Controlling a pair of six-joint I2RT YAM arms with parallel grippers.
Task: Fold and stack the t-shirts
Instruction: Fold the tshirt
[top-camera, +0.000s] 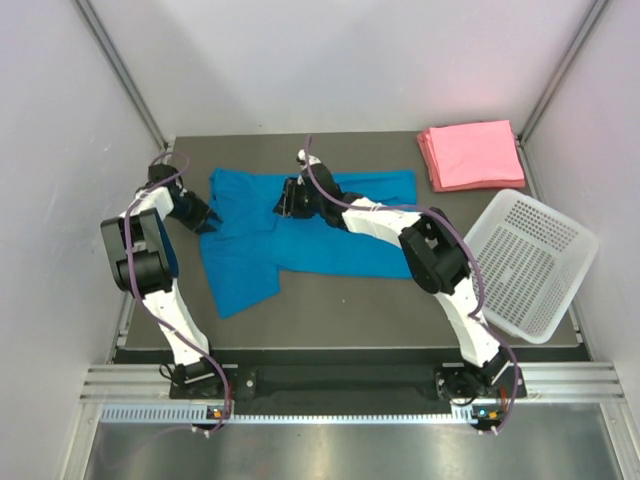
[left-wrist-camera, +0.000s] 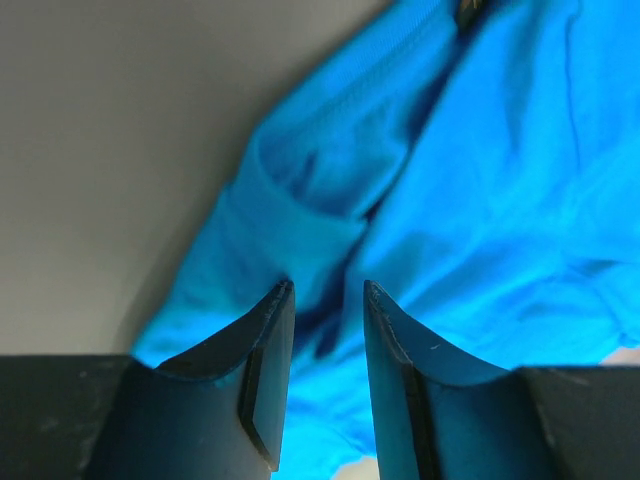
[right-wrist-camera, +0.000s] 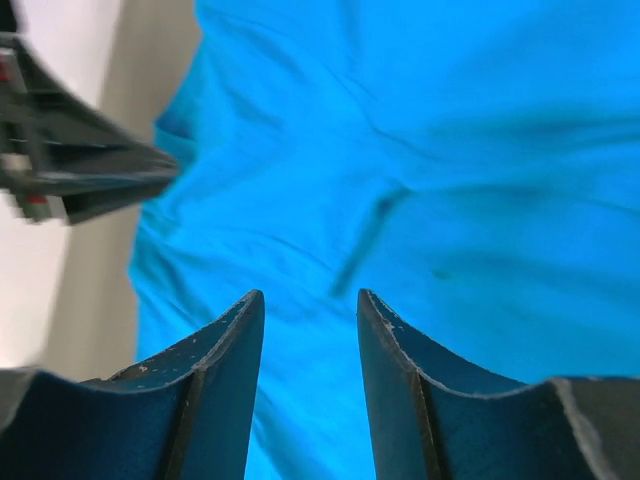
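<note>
The blue t-shirt lies spread on the dark desk, a little left of the middle, with its long side running from left to right. The cloth is not smooth: it has several wrinkles, and one part of it reaches out toward the near left corner. The left end effector is low at the left edge of this shirt. In the left wrist view its two fingers stand apart with a clear gap, and through the gap only the blue cloth underneath is seen; nothing is between them, so it is open. The right end effector is over the middle of the shirt, near its far edge, with the right arm stretched across the cloth from the right side. Its fingers are also parted and empty, with flat blue cloth below them. The pink t-shirts are folded and lie as one neat stack at the far right corner of the desk, well apart from the blue one. The white perforated basket sits at the right edge of the desk, just on the near side of the pink stack.
</note>
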